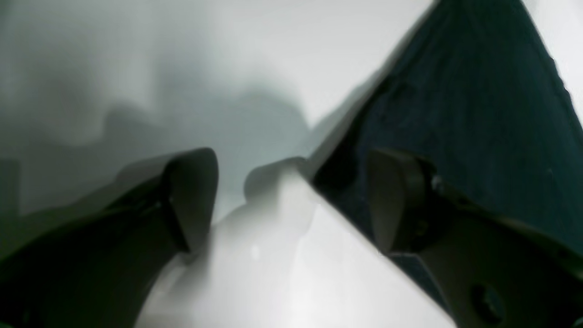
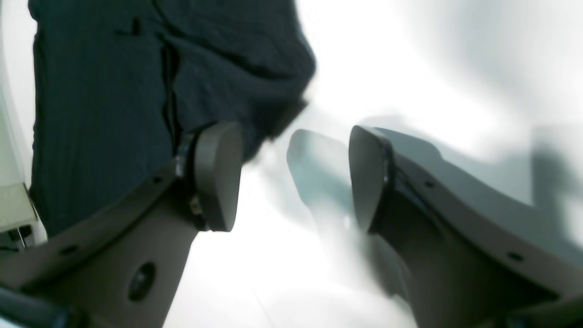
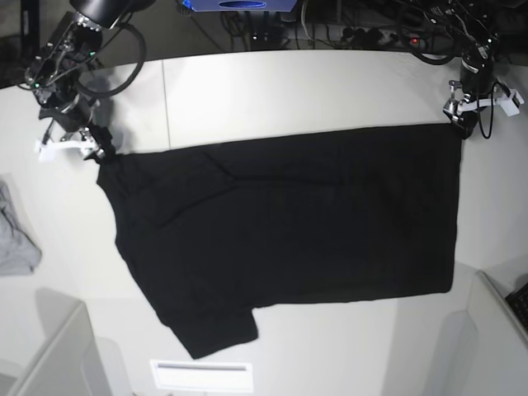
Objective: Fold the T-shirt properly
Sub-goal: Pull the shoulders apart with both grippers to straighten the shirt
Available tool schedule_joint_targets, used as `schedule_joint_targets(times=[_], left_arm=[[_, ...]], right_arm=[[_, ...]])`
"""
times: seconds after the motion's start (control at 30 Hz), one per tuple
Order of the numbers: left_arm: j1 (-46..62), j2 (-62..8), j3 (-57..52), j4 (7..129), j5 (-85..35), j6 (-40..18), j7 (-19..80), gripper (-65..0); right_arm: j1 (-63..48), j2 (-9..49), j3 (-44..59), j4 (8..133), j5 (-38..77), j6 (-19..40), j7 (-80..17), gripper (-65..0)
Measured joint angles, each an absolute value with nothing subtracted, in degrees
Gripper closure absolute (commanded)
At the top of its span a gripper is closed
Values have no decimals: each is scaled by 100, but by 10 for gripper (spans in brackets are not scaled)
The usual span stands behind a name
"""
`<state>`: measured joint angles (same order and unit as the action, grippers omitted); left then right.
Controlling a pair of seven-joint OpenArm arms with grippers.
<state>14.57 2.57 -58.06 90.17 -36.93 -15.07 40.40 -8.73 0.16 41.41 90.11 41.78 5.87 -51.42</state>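
Looking through the left wrist view, the left gripper (image 1: 291, 200) has its fingers spread wide over the white table (image 1: 296, 273), one finger over the corner of the large plain black fabric T-shirt (image 1: 478, 114). Right wrist view: right gripper (image 2: 294, 177) is gaping too, nothing pinched, beside a rumpled shirt edge. Base view shows the shirt spread flat mid-table, a small light grey cloth (image 3: 16, 239) off at the edge.

Dark arms, seemingly grey-padded end effector (image 2: 296, 177).

Open jaws beside T-shirt (image 1: 478, 114) corner
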Motion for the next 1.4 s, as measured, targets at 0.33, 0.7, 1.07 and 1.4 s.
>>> schedule_joint_targets(times=[0.33, 0.7, 1.07, 1.4], left_arm=[[1350, 145, -5336, 8986, -3693, -1507, 4034, -494], [1282, 139, -5356, 8840, -3754, -1529, 3966, -494], [1227, 93, -5146, 8836, -3736, -1507, 3970, -474], [1160, -10, -4956, 8523, -3774, -1527, 3924, -197]], right_arm=[[-513, 202, 4130, 8431, 4213, 591, -5092, -350], [-370, 327, 3465, 8208, 4252, 609, -4856, -348], [-386, 329, 3461, 8200, 4263, 607, -4737, -348], [-366, 333, 3461, 8068, 4320, 613, -4624, -345]])
